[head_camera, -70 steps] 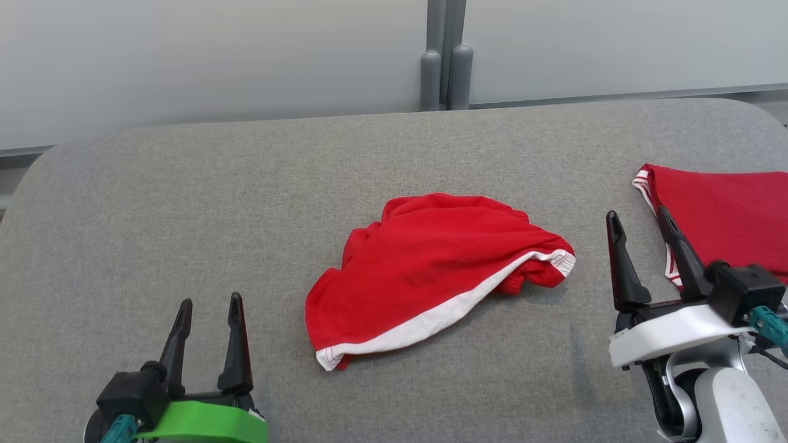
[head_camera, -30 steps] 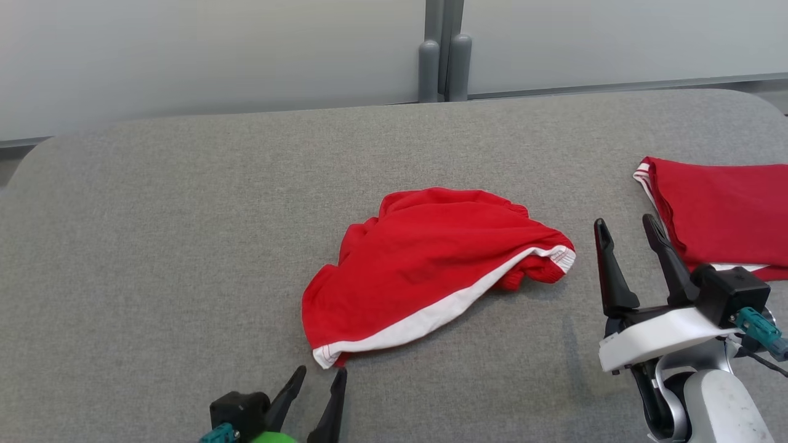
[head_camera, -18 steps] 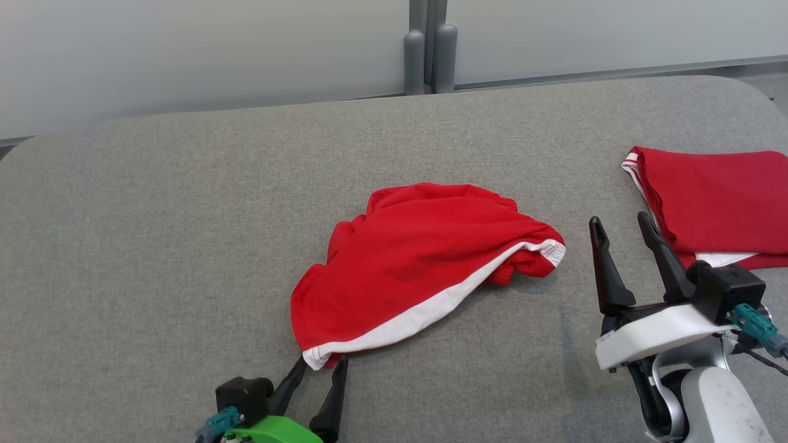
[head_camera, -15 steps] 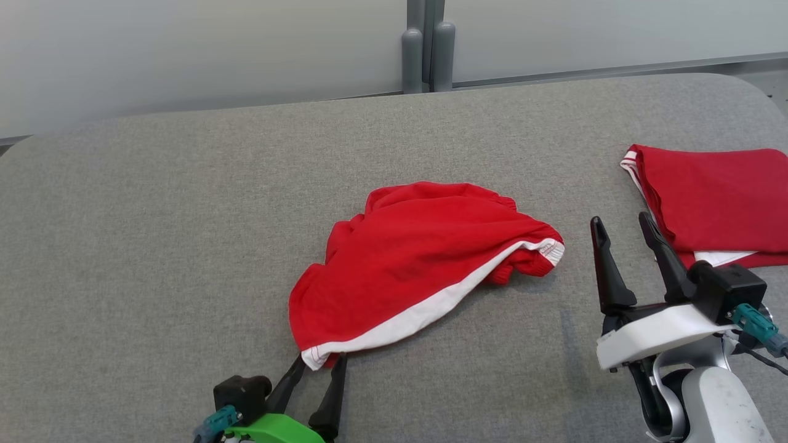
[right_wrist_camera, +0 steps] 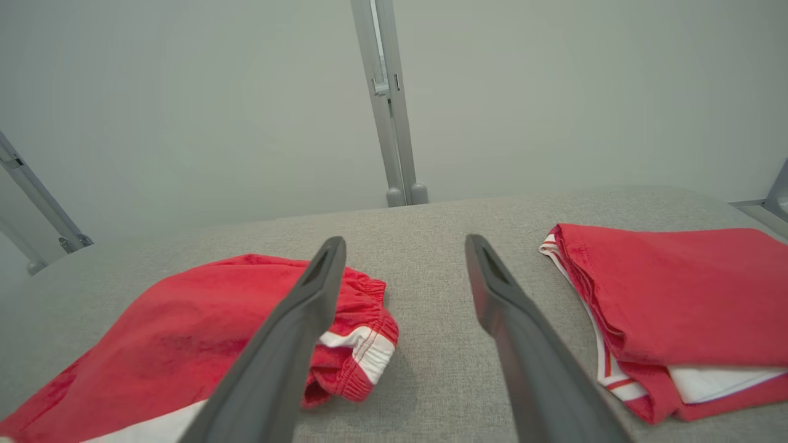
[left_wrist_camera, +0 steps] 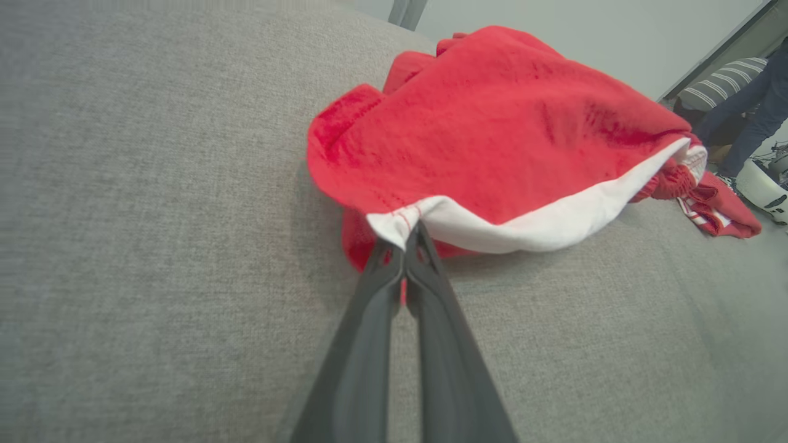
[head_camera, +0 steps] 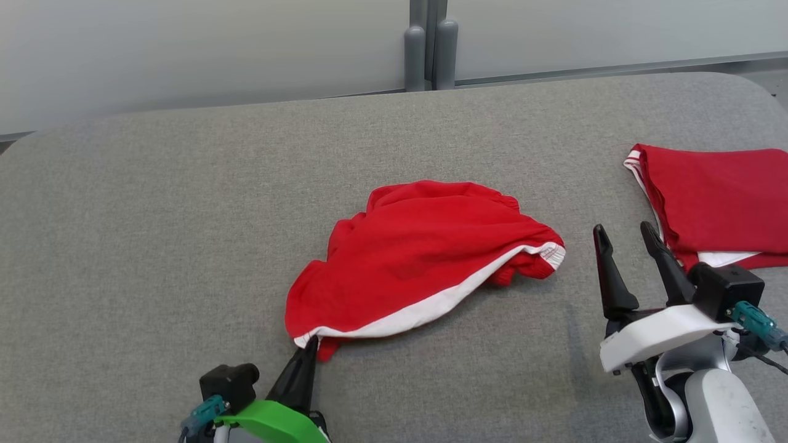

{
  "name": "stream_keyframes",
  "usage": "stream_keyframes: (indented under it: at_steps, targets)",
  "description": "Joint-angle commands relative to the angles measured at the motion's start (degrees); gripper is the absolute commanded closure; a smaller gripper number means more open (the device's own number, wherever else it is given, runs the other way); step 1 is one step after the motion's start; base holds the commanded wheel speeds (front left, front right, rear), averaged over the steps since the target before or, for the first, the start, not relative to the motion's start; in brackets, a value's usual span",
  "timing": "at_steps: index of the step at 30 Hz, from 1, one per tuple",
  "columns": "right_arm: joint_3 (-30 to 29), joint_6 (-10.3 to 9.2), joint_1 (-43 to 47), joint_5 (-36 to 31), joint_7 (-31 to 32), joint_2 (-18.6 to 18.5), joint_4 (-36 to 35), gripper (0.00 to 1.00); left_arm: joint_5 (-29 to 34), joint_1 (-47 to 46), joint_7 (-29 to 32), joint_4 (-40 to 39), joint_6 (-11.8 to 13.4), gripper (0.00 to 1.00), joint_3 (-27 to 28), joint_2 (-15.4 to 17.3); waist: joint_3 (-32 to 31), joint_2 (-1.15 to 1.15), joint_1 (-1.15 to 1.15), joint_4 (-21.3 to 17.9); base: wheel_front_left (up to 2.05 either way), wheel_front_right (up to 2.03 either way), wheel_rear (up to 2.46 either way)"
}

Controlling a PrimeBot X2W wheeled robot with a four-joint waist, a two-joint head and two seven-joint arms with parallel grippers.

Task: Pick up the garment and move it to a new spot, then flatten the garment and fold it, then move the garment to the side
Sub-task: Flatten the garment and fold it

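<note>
Garment [head_camera: 425,258] corner now pinched in left tool [head_camera: 312,342], previously spread, right tool [head_camera: 622,229] gaping, empty

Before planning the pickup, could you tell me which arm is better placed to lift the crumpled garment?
Left. The left gripper is shut on the white-hemmed near corner of the garment, while the right gripper hangs open, apart from it.
</note>
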Motion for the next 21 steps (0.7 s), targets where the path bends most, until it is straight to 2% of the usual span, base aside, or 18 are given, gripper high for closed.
stream_keyframes:
  at_steps: [1,10,21]
  targets:
    - [-0.4,0.0,0.1,0.9,0.9,-0.1,1.1,0.0,-0.1,-1.1,-0.5,-0.5,0.4,1.0,0.8,0.2,0.1,0.58,0.0,0.2,0.0,0.0,0.0]
    - [3.0,0.0,-1.1,9.1,6.4,-0.1,7.6,0.0,0.6,-1.9,-1.2,-1.6,1.1,1.0,2.9,0.8,0.8,0.58,0.0,0.7,0.0,0.0,0.0]
    - [7.0,0.0,-4.9,13.4,6.6,-2.8,15.0,0.0,0.3,-3.2,-1.5,-0.6,1.0,1.0,4.5,1.0,1.9,0.58,0.0,1.4,0.0,0.0,0.0]
